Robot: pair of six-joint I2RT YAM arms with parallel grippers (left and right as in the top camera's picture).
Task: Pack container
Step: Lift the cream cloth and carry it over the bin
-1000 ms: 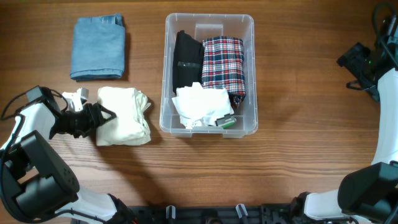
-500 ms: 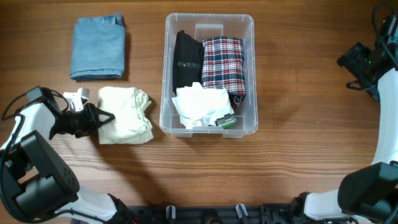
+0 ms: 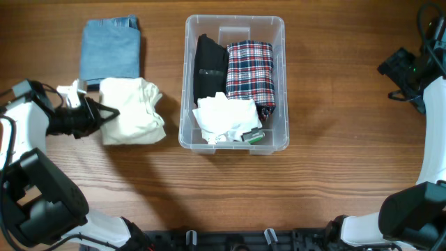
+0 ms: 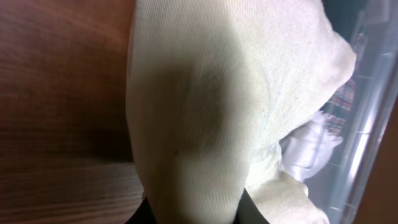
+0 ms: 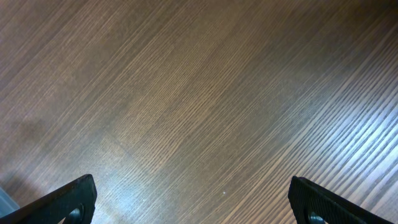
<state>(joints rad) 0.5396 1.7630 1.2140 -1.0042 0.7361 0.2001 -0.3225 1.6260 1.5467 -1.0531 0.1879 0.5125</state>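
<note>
Fingers of the left gripper [image 3: 110, 113] are pinched narrow on the left edge of a folded cream garment [image 3: 134, 113]. The right gripper [image 5: 193, 182] hangs with its fingers spread wide over bare wood at the table's [image 3: 334, 188] far right. The container [image 3: 285, 84] stands at the middle of the table with its open top up. Its long axis runs from the near side to the far side, and its short walls face the arms and the far edge. A pale patch [image 3: 234, 33] shows on its bare base at the far end, any print too small to read. Left of it lies folded blue denim [image 3: 109, 50]; the cream garment's far edge meets the denim's near edge and sits near the container's left wall. Inside, a plaid cloth [image 3: 251, 70] lies on the right and a black garment [image 3: 207, 64] on the left, both lengthwise. A crumpled white cloth [image 3: 224, 117] fills the near end, with a small green item [image 3: 255, 137] at its near right corner.
</note>
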